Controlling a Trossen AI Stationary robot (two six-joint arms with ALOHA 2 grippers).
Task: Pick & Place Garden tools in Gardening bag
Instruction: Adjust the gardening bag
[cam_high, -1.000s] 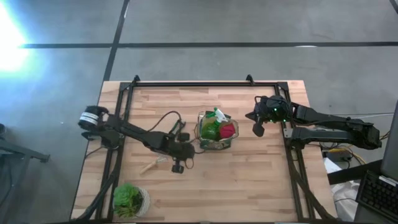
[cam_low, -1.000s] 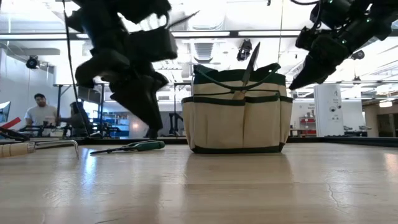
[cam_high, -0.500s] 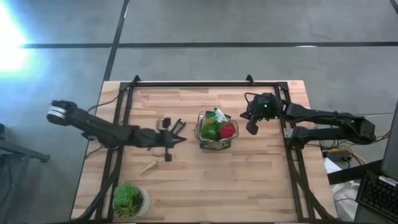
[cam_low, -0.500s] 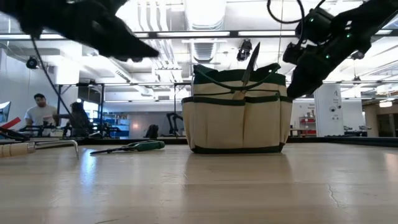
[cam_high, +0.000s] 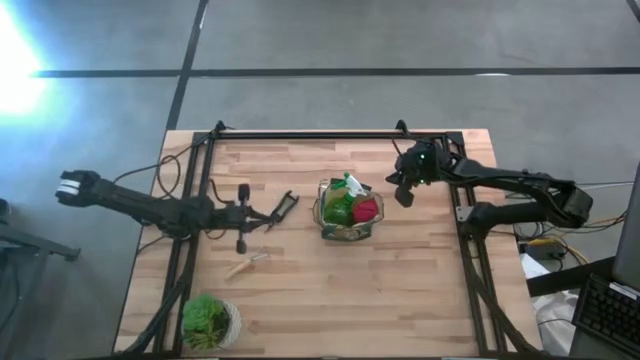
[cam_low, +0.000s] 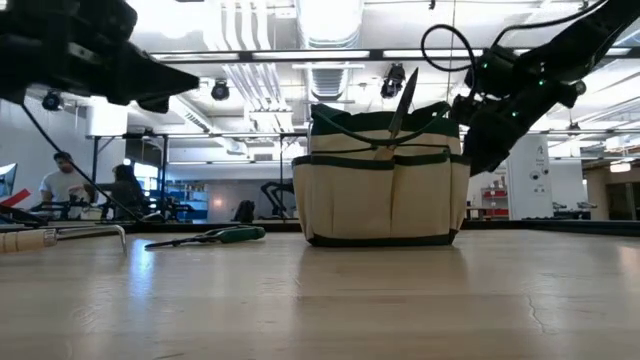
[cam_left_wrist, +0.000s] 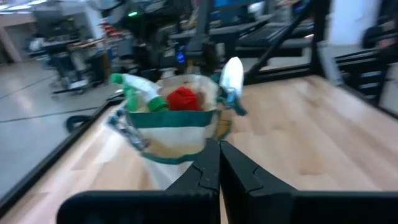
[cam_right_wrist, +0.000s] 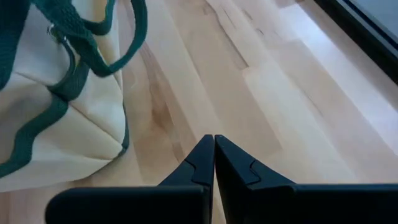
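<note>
The left gripper (cam_high: 241, 243) has pulled back from the gardening bag (cam_high: 349, 211), fingers shut and empty. 2 tools, maybe pruners (cam_high: 283, 207) and a wooden-handled tool (cam_high: 244, 265), still lie outside. The right gripper (cam_high: 404, 196) is shut and empty beside the bag.

Gardening bag (cam_right_wrist: 56, 112) cut off

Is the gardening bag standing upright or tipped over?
Upright: the gardening bag sits flat on its base, mouth upward, a tool blade sticking up.
</note>
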